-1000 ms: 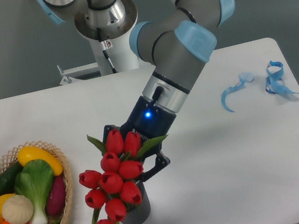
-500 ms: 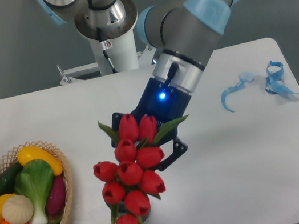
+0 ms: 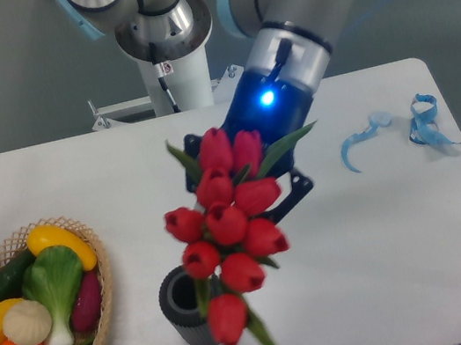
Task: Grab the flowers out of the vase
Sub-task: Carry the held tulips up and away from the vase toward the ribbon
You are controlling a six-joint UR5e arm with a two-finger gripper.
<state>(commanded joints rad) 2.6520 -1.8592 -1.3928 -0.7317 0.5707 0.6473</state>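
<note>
The gripper (image 3: pixel 247 189), clamped on the flowers (image 3: pixel 227 227), has lifted them up and toward two o'clock since a second ago, so the vase (image 3: pixel 185 309) now stands open-mouthed at seven o'clock below the bunch, the stems apparently clear.

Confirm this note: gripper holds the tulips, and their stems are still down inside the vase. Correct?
Not quite. The camera view shows the gripper holding the tulips, but their stems hang clear of the vase, whose mouth is open and empty.
</note>
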